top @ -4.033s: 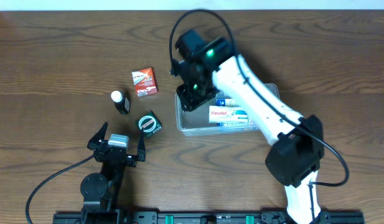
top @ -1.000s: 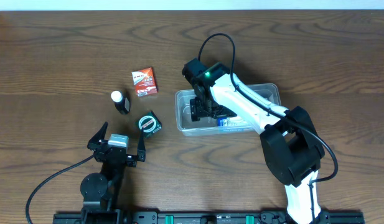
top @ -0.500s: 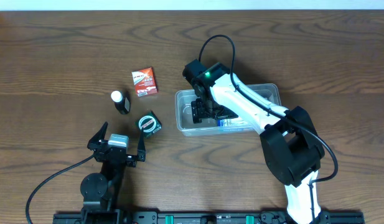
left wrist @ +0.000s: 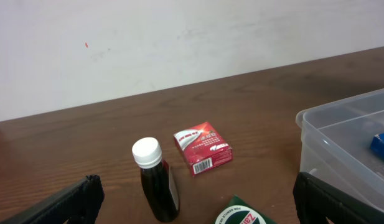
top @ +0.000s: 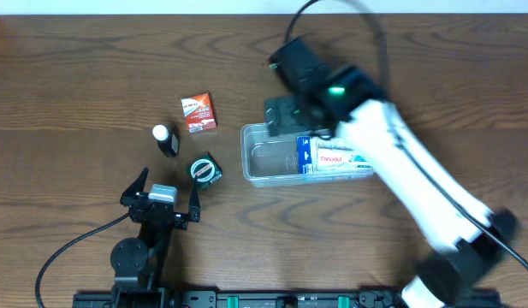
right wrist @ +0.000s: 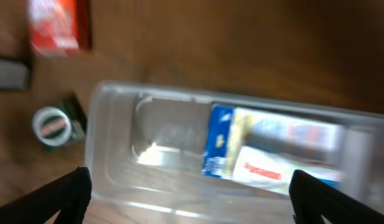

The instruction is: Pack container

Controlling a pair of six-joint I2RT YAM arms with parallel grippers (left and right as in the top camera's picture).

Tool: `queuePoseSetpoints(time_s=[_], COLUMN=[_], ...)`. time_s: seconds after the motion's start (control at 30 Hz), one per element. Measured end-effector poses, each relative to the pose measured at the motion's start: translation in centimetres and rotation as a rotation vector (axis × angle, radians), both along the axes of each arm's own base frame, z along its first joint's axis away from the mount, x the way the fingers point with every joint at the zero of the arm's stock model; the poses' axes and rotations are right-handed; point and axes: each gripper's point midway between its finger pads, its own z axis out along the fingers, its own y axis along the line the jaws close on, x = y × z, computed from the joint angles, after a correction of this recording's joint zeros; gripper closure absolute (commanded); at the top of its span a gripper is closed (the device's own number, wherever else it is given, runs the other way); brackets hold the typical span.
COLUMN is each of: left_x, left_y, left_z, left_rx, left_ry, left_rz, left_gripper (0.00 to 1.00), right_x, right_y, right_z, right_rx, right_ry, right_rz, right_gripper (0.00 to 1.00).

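Note:
The clear container (top: pixel 265 162) lies at the table's middle, with blue-and-white boxes (top: pixel 334 156) lying flat in its right half and its left half bare. My right gripper (top: pixel 285 113), blurred, hangs open above the container's far rim with nothing between its fingers. In the right wrist view the container (right wrist: pixel 135 168) and the boxes (right wrist: pixel 272 152) lie below the open gripper (right wrist: pixel 192 202). My left gripper (top: pixel 161 195) rests open near the front edge, left of the container. In its wrist view that gripper (left wrist: pixel 198 211) is empty and the container's corner (left wrist: pixel 341 127) shows at the right.
Left of the container stand a red box (top: pixel 198 112), a dark bottle with a white cap (top: pixel 166 140) and a green box (top: pixel 205 169). The left wrist view shows the bottle (left wrist: pixel 155 183), the red box (left wrist: pixel 202 148) and the green box (left wrist: pixel 244 215) just ahead.
My right gripper has risen out of the container and moved toward its far side, leaving the boxes lying inside. The left arm has not moved.

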Motion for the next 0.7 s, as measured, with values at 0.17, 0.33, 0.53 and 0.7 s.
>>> queuePoseSetpoints(time_s=[0.17, 0.33, 0.53, 0.7], left_x=[0.0, 0.0, 0.0, 0.0], left_y=[0.0, 0.0, 0.0, 0.0], left_z=[0.0, 0.0, 0.0, 0.0], left_rx=[0.000, 0.000, 0.000, 0.000], left_ry=[0.000, 0.000, 0.000, 0.000], left_rz=[0.000, 0.000, 0.000, 0.000], left_gripper=[0.02, 0.02, 0.02, 0.02], right_x=[0.0, 0.0, -0.1, -0.1], right_y=[-5.7, -11.9, -18.2, -23.0], right_z=[4.9, 6.0, 5.3, 4.5], right_rx=[0.016, -0.030, -0.078, -0.094], right_ry=[-0.100, -0.098, -0.037, -0.009], right_rz=[-0.107, -0.233, -0.388, -0.520], right_gripper=[0.01, 0.01, 0.01, 0.01])
